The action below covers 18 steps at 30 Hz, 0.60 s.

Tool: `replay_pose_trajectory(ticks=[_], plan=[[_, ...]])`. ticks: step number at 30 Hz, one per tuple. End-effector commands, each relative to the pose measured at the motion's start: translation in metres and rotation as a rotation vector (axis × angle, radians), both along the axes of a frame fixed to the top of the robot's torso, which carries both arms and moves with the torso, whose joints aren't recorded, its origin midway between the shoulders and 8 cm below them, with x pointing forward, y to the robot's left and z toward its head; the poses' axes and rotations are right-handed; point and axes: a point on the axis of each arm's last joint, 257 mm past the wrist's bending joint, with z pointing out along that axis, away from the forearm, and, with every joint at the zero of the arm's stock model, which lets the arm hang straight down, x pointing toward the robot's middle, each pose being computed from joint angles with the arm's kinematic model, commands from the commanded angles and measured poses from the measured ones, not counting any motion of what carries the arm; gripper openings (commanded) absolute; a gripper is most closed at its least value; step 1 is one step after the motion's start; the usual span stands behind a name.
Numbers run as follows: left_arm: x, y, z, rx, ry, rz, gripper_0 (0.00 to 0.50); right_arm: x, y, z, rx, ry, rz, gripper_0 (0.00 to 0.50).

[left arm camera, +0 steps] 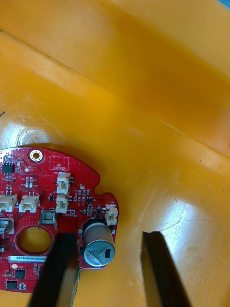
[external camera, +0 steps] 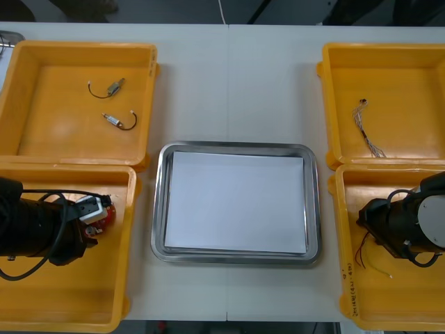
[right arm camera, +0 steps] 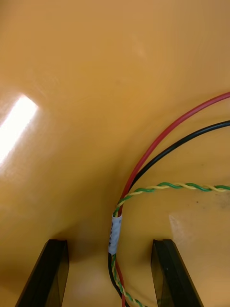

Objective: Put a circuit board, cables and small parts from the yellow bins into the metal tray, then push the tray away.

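Round red circuit board (left arm camera: 52, 201) sat right under my left gripper (left arm camera: 108, 237), fingers spread astride its edge in the near left yellow bin (left arm camera: 158, 120). I'd clamp squarely on the rim, with the large capacitor between the fingers. Right gripper (right arm camera: 110, 242), likewise spread, straddled the red, black and twisted cables (right arm camera: 116, 230).

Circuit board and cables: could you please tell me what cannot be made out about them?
Circuit board: left wrist view, cut off by the picture's edge, partly under the left jaws; front view, mostly behind the left arm.
Cables: right wrist view, their ends run off the edges; front view, the right arm covers where the right jaws straddle them.
Cable in the far right bin: front view, too small to tell its colours.
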Motion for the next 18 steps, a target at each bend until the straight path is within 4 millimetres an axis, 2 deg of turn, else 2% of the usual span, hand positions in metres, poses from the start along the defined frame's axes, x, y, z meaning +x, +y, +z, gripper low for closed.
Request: replay_pose_trajectory(ticks=[1,2,3,13,17,18], plan=[[0.007,0.001,0.005,0.04,-0.035,-0.059,0.0,-0.011,0.014,-0.013,0.04,0.035,-0.037,0.081],[0.007,0.0,0.005,0.039,-0.034,-0.059,0.0,-0.011,0.014,-0.013,0.04,0.035,-0.036,0.023],[0.007,0.0,0.005,0.04,-0.035,-0.06,0.0,-0.012,0.013,-0.013,0.04,0.035,-0.036,0.0],[0.008,0.0,0.007,0.034,-0.036,-0.056,0.0,-0.008,0.002,-0.005,0.038,0.017,-0.058,0.0],[0.011,0.003,0.015,0.037,-0.04,-0.045,0.0,-0.01,-0.009,0.013,0.023,0.002,-0.068,0.0],[0.012,0.008,0.02,0.049,-0.036,-0.04,0.0,-0.012,-0.014,0.023,0.017,-0.004,-0.074,0.0]])
